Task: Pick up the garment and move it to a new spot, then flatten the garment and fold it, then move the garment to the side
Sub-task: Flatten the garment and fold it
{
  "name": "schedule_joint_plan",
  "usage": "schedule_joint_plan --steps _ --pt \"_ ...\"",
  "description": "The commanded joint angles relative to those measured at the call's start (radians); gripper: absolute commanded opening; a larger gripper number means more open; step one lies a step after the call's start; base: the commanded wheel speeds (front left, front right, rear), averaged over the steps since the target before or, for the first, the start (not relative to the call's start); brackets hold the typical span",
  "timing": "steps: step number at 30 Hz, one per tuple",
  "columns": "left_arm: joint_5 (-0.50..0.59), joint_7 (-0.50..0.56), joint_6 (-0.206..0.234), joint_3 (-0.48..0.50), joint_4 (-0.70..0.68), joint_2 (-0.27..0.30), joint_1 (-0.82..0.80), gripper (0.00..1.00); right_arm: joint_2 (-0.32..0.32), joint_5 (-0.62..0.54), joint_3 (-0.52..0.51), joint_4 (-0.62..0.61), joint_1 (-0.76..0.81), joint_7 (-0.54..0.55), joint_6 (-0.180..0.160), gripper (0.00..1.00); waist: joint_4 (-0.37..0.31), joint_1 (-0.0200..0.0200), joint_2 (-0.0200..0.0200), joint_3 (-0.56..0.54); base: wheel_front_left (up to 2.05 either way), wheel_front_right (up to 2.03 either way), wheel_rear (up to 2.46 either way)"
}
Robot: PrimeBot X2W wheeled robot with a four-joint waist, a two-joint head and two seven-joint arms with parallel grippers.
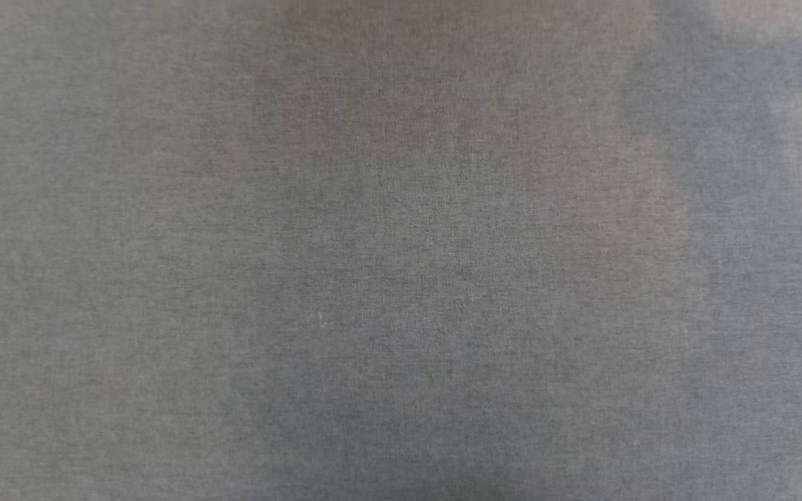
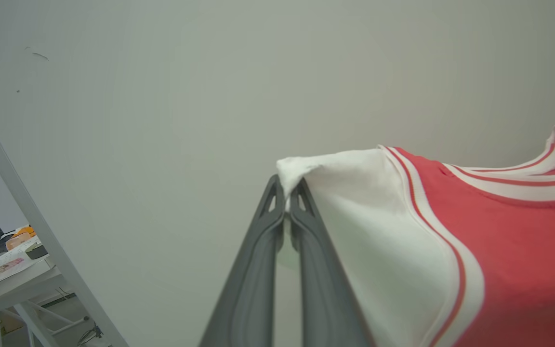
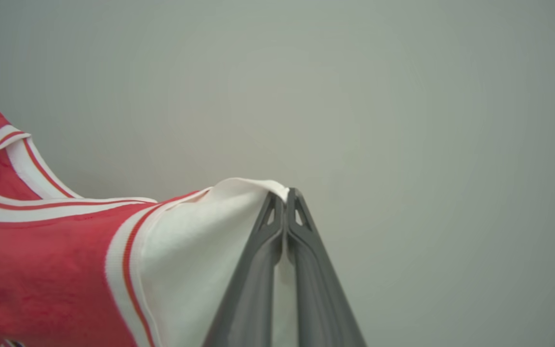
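One garment [image 2: 499,250], four fingers [image 2: 253,270] [image 3: 316,279]

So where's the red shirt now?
The shirt hangs between the grippers in both wrist views: left gripper pinches one white sleeve, right gripper the other, before a pale wall.

Head view: dim, grey, low contrast. A fine weave grain is visible, and soft bluish patches lie darker at 1 o'clock and 6 o'clock. All edges are soft.

Both wrist views: bright, even, diffuse light with soft, gradual shading. The wall [image 2: 162,96] is slightly darker toward the corners. In the right wrist view the garment [image 3: 41,260] is blurred at 8 o'clock.
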Motion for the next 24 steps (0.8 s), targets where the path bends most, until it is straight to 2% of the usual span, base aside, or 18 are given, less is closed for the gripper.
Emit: schedule_joint_plan --steps 1,6,10,16,24 --pt "0.004 -0.018 -0.005 0.004 0.022 -0.002 -0.023 0.0 0.009 -0.005 0.016 0.029 -0.033 -0.024 -0.001 0.0 -0.009 -0.0001 0.0 0.036 0.0 0.0 0.0" --pt "-0.008 -0.066 -0.017 0.005 0.097 -0.005 -0.016 0.0 0.03 0.014 0.075 0.119 -0.07 -0.088 -0.001 0.0 -0.008 -0.0001 0.0 0.057 0.0 0.0 0.0" --pt "-0.036 -0.112 -0.023 0.012 0.155 -0.016 0.037 0.0 0.044 0.053 0.133 0.174 -0.035 -0.133 -0.001 0.0 -0.006 -0.0001 0.0 0.053 0.0 0.0 0.0" --pt "-0.073 -0.175 -0.034 -0.003 0.214 -0.021 0.191 0.0 0.062 0.146 0.217 0.214 0.107 -0.2 -0.001 0.0 -0.004 -0.0001 0.0 0.008 0.0 0.0 0.0" --pt "-0.132 -0.248 -0.032 -0.006 0.215 -0.012 0.523 0.0 0.061 0.285 0.348 0.194 0.382 -0.266 -0.001 0.0 0.004 -0.0001 0.0 -0.107 0.0 0.0 0.0"
